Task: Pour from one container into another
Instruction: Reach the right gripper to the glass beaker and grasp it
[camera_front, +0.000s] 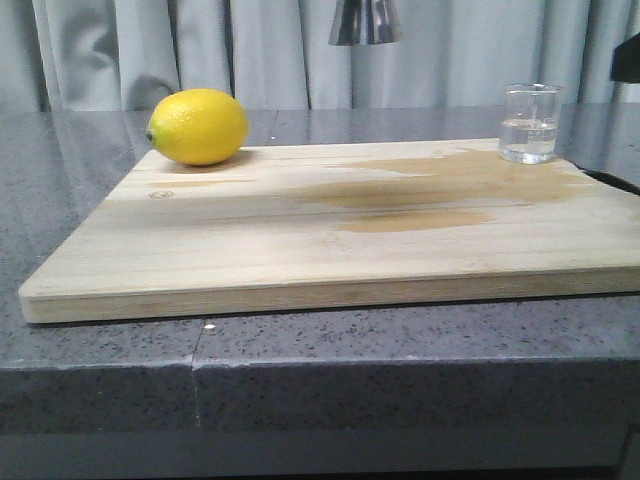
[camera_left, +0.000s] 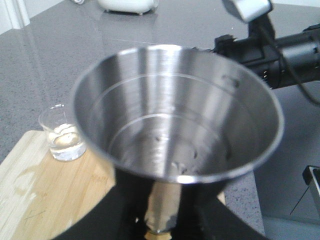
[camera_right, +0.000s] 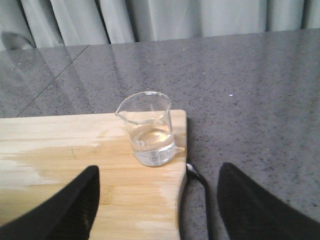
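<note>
The clear glass beaker (camera_front: 529, 123) stands upright on the far right corner of the wooden board (camera_front: 300, 250), with a little clear liquid in it. My right gripper (camera_right: 160, 210) is open just short of the beaker (camera_right: 149, 132), nothing between its fingers (camera_right: 70, 205). My left gripper (camera_left: 161, 220) is shut on the waist of the steel jigger (camera_left: 175, 115) and holds it upright in the air, its wide cup empty apart from a few drops. In the front view only the jigger's lower end (camera_front: 365, 22) shows at the top edge. The beaker (camera_left: 62, 135) sits below and beside it.
A yellow lemon (camera_front: 198, 125) lies on the board's far left corner. A damp stain (camera_front: 440, 190) spreads over the board's right half. A black loop (camera_right: 197, 180) lies against the board's right edge. Grey stone counter (camera_front: 300, 370) surrounds the board; curtains hang behind.
</note>
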